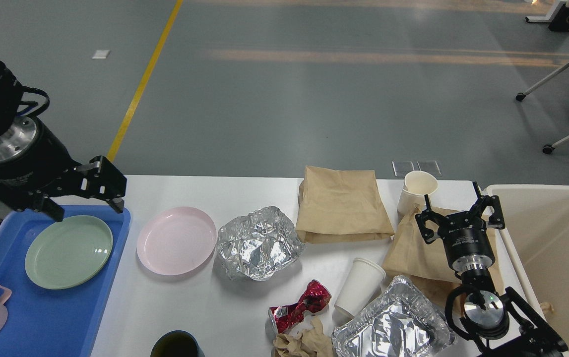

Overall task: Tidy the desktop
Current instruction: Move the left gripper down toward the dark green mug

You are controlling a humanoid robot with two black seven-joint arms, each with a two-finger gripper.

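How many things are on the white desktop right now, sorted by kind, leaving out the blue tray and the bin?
Plates: 1, the pink plate
Paper cups: 2
Brown paper bags: 2
Foil items: 2, the crumpled foil and the foil container
Red wrapper: 1
Crumpled brown paper: 1
Dark cup at the near edge: 1
Total: 10
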